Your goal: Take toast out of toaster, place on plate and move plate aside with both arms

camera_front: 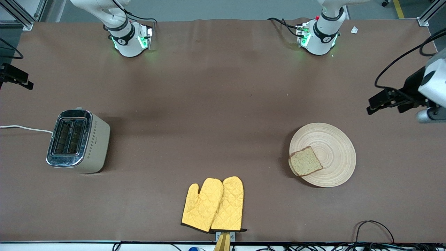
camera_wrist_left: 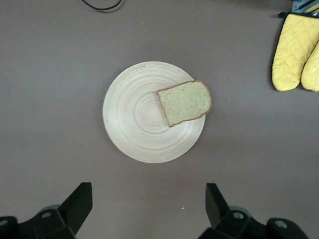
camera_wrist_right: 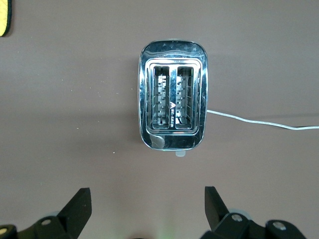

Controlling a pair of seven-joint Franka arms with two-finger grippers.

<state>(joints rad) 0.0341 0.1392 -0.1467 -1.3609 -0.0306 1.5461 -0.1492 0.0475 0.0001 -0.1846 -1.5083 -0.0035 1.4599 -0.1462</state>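
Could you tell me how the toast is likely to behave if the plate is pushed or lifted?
The toast lies flat but overhangs the plate rim, so a tilt or jolt could probably slide it off. It looks light and thin, likely to crumble or bend if pinched hard.

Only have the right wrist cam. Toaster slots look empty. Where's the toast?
Observer: The toast lies on the plate, with one corner overhanging the rim.
Operator: Where's the plate? My right gripper is open above the toaster, so that's all I get.
Observer: The plate sits toward the left arm's end of the table. The toaster is toward the right arm's end.
Operator: And the left gripper?
Observer: The left gripper is open and empty, up over the table beside the plate.
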